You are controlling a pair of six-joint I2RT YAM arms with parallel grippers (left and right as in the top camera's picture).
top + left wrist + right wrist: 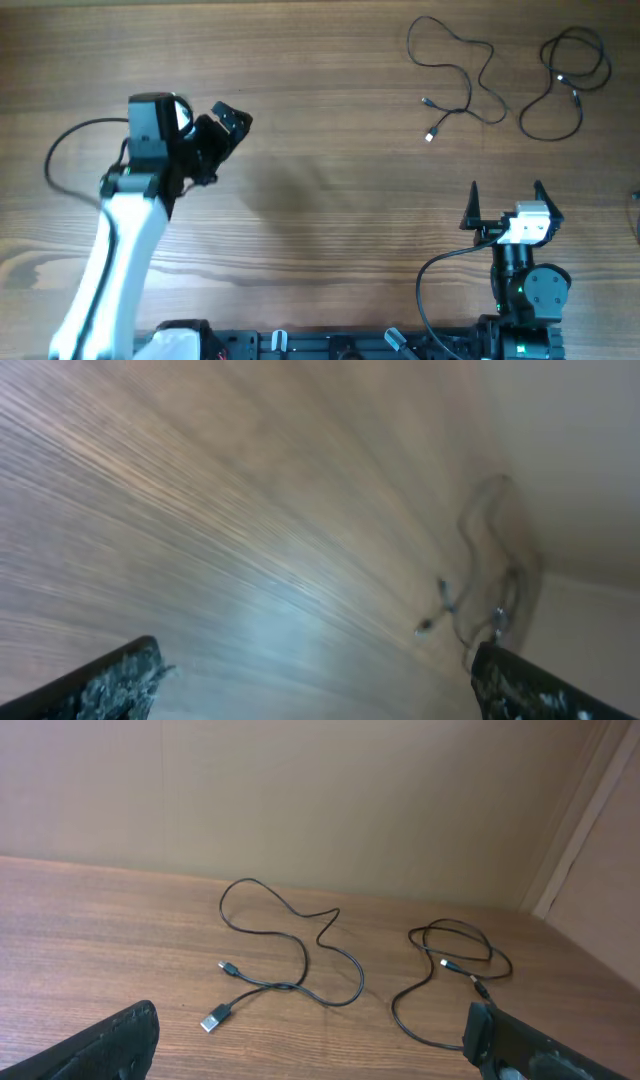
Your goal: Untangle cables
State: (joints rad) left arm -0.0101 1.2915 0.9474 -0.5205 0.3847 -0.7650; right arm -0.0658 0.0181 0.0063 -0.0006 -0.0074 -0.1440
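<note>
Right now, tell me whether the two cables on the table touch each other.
No: the right wrist view shows the looser cable and the coiled cable lying apart, bare table between them.

Light: soft, even, fairly bright over the worktop (330, 120).
Shadow: faint smudge at the overhead view's centre.
Glare: bluish sheen, left wrist view.
Blur: left wrist view smeared (cables (445, 595) barely legible); right wrist view sharp.

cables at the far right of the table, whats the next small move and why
Probably pull the left gripper back to its base: the left cable and right cable lie apart, uncrossed, and the right gripper, also open and empty, sits near its own.
</note>
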